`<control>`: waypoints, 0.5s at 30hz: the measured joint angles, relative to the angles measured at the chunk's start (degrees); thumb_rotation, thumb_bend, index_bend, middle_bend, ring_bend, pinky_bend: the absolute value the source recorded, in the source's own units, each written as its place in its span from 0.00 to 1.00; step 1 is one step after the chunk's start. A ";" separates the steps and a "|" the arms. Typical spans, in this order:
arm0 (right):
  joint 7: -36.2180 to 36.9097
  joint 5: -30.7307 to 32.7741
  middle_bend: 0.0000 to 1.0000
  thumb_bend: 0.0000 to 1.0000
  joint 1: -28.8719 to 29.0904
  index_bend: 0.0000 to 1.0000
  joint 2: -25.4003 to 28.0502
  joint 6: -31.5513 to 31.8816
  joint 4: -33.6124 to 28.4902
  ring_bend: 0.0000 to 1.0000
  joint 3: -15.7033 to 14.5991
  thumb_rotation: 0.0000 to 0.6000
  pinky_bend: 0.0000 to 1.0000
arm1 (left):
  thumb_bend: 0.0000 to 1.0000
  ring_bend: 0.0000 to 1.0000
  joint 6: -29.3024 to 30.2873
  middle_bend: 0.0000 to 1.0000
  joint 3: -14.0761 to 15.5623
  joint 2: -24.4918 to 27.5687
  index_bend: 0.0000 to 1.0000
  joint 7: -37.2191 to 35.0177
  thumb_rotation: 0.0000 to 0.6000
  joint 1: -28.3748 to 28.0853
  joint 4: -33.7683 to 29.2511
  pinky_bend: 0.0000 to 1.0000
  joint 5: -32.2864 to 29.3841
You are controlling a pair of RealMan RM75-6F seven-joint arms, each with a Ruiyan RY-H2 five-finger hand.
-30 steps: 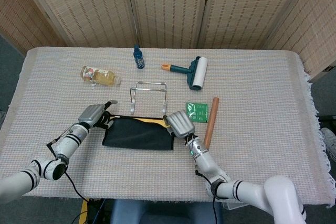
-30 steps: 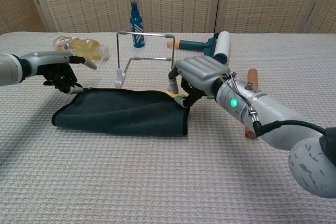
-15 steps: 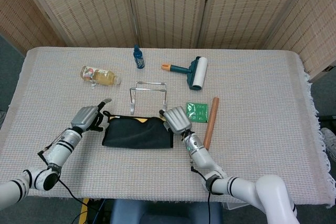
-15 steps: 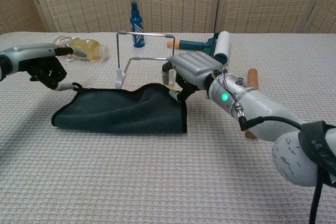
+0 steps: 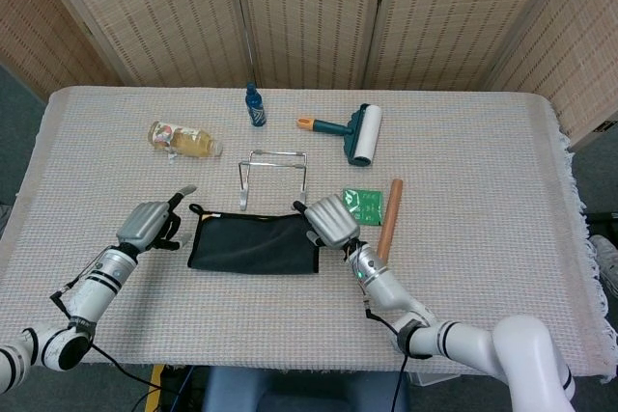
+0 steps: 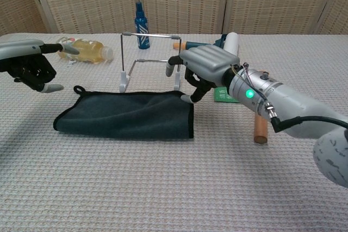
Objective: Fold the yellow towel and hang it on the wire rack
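Observation:
The towel (image 5: pixel 254 243) (image 6: pixel 125 115) lies folded flat on the table as a dark rectangle, with no yellow side showing and a small loop at its far left corner. The wire rack (image 5: pixel 273 176) (image 6: pixel 150 58) stands just behind it, bare. My left hand (image 5: pixel 147 227) (image 6: pixel 30 69) hovers left of the towel's loop corner, off the cloth and holding nothing. My right hand (image 5: pixel 330 221) (image 6: pixel 204 69) is at the towel's far right corner, lifted off it, its bent fingers apart and empty.
A green packet (image 5: pixel 364 206) and a wooden stick (image 5: pixel 388 224) lie right of the towel. Behind the rack are a juice bottle (image 5: pixel 183 139) on its side, a small blue bottle (image 5: pixel 254 105) and a lint roller (image 5: pixel 352 132).
Both hands have let go of the towel's far corners and drawn away, left hand leftward, right hand only slightly. The raised edge has dropped flat and the yellow strip no longer shows.

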 measured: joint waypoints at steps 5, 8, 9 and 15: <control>3.61 -6.31 0.88 0.20 -1.09 0.45 4.67 0.85 -2.32 0.98 -5.48 1.00 1.00 | 0.38 0.76 2.28 0.85 0.62 1.94 0.03 -0.46 1.00 1.66 -2.08 0.89 1.42; 5.24 -8.58 0.88 0.20 -1.55 0.46 5.94 0.87 -2.63 0.98 -7.90 1.00 1.00 | 0.38 0.76 3.42 0.85 1.07 3.03 0.03 -0.77 1.00 2.68 -3.19 0.89 2.34; 5.44 -8.97 0.88 0.20 -1.58 0.46 5.96 0.75 -2.47 0.98 -8.26 1.00 1.00 | 0.37 0.76 3.79 0.85 1.20 3.34 0.03 -0.86 1.00 2.98 -3.49 0.89 2.59; 5.97 -9.82 0.88 0.20 -1.30 0.46 4.60 0.09 0.39 0.98 -8.79 1.00 1.00 | 0.37 0.76 4.88 0.85 1.73 4.52 0.03 -1.10 1.00 4.12 -4.43 0.89 3.33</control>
